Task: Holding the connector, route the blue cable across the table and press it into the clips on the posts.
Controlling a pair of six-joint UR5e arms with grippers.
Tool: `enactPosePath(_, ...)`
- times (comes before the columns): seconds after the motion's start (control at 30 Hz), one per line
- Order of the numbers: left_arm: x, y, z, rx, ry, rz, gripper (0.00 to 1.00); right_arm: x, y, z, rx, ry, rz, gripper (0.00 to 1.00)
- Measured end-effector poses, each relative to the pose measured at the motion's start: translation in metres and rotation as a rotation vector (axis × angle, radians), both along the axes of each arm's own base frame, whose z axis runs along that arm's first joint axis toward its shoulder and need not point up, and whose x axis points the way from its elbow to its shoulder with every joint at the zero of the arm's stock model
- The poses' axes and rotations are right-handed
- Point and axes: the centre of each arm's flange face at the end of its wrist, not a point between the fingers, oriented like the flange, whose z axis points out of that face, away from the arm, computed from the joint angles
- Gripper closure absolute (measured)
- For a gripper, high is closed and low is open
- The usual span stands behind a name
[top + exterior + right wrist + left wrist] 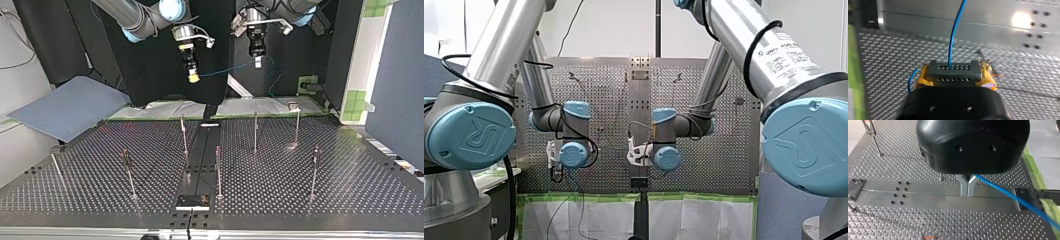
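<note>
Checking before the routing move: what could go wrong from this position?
1. The blue cable leaves the connector as one thin strand; pulling across the table could strain that joint in my right pincer.
2. My left pincer pinches the cable at its narrow metal tip; it may kink or slip.
3. Slack hanging beyond my left pincer could snag the thin posts.

Tape: bright green tape strip [574, 197], table's [325, 185] far edge in top view.
Sheets: white flat sheets [599, 220] beyond it.
Mat: grey-blue flat mat [65, 107], off far-left corner.
</note>
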Motion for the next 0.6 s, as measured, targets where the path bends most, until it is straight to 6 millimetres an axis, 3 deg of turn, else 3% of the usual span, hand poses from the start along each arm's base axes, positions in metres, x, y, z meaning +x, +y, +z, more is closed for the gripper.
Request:
enactPosePath(0.2, -0.002, 0.004, 0.017, 0.001, 0.0, 0.006, 1.0, -0.006, 0.006, -0.015, 0.055, 0.058, 0.0, 1.0)
enactPosePath(0.43, -0.001, 0.003, 0.043, -0.028, -0.053, 0.007, 1.0, -0.012, 0.012, -0.022, 0.109, 0.115, 0.0, 1.0)
enactPosePath(0.6, -0.001, 0.003, 0.051, -0.036, -0.07, 0.007, 1.0, -0.015, 0.016, -0.024, 0.139, 0.149, 0.001, 1.0)
